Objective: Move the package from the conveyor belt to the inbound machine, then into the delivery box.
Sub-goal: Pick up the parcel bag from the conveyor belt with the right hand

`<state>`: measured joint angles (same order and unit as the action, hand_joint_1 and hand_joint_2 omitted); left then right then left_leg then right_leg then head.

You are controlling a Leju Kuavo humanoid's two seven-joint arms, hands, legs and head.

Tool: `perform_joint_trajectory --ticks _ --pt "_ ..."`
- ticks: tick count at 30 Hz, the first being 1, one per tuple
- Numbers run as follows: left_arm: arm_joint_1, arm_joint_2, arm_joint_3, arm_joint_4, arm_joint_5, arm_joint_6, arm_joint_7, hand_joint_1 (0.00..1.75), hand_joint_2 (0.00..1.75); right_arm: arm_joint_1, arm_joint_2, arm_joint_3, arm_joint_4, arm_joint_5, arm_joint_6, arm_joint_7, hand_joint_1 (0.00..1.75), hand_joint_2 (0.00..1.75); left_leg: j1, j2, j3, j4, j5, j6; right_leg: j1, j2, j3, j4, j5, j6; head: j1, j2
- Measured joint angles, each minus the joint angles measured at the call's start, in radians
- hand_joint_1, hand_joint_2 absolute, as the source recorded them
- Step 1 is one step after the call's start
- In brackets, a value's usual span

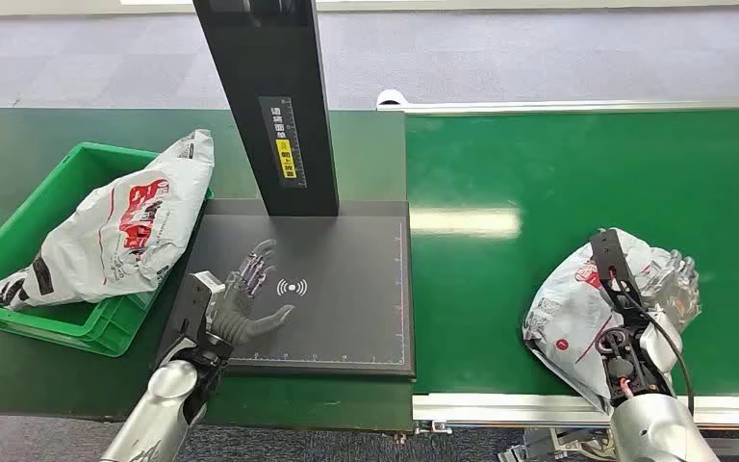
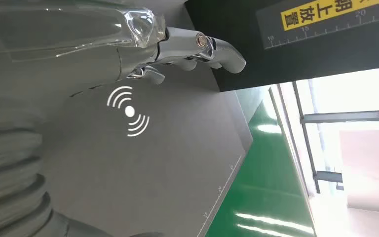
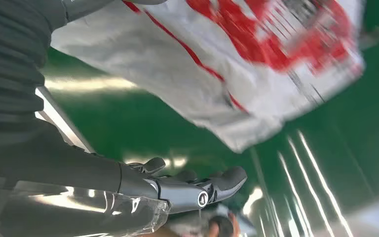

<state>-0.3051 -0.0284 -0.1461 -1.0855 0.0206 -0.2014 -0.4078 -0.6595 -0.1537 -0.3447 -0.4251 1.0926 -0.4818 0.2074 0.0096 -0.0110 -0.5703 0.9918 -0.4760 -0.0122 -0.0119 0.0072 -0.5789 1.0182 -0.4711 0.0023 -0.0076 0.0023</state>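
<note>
Head view shows a crumpled white package [image 1: 577,308] with red print lying on the green conveyor belt [image 1: 558,173], under the right hand [image 1: 635,318], grip unclear. The left hand [image 1: 245,308] hovers spread and empty over the dark scanner pad [image 1: 346,289] on the green desk [image 1: 19,144], grey carpet [image 1: 106,58] beyond.

Bright overhead light glares on the conveyor belt [image 1: 587,192]; right wrist view blurred.

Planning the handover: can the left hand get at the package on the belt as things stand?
Probably not. The left hand hovers open over the scanner plate, and the package lies far across the belt, at the right hand.
</note>
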Motion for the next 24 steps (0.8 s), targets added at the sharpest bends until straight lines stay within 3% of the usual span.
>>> perform_joint_trajectory --ticks 6,13,17,19,24 --pt "-0.017 -0.008 0.001 0.013 -0.004 -0.003 0.000 0.00 1.75 -0.012 -0.002 -0.002 0.032 0.011 0.085 0.010 0.00 1.75 0.000 0.000 0.000 0.000 0.000 0.000 0.000 0.000 0.000 0.000 0.000 0.000 0.000 0.000" --pt "-0.022 -0.010 0.006 0.016 -0.005 -0.009 0.000 0.00 1.75 -0.023 -0.006 -0.015 0.054 0.004 0.116 -0.005 0.03 1.75 0.000 0.000 0.000 0.000 0.000 0.000 0.000 0.000 0.000 0.000 0.000 0.000 0.000 0.000" --pt "-0.023 -0.011 0.007 0.016 -0.006 -0.009 -0.001 0.00 1.75 -0.027 -0.007 -0.019 0.065 -0.005 0.138 -0.027 1.56 1.75 0.000 0.000 0.000 0.000 0.000 0.000 0.000 0.000 0.000 0.000 0.000 0.000 0.000 0.000" --pt "-0.023 -0.012 0.009 0.016 -0.006 -0.009 -0.003 0.00 1.75 -0.029 -0.007 -0.024 0.068 -0.012 0.143 -0.049 1.67 1.75 0.000 0.000 0.000 0.000 0.000 0.000 0.000 0.000 0.000 0.000 0.000 0.000 0.000 0.000" --pt "-0.023 -0.012 0.019 0.016 -0.005 -0.012 -0.003 0.00 1.75 -0.040 -0.007 -0.030 0.077 -0.010 0.162 -0.062 1.71 1.75 0.000 0.000 0.000 0.000 0.000 0.000 0.000 0.000 0.000 0.000 0.000 0.000 0.000 0.000"
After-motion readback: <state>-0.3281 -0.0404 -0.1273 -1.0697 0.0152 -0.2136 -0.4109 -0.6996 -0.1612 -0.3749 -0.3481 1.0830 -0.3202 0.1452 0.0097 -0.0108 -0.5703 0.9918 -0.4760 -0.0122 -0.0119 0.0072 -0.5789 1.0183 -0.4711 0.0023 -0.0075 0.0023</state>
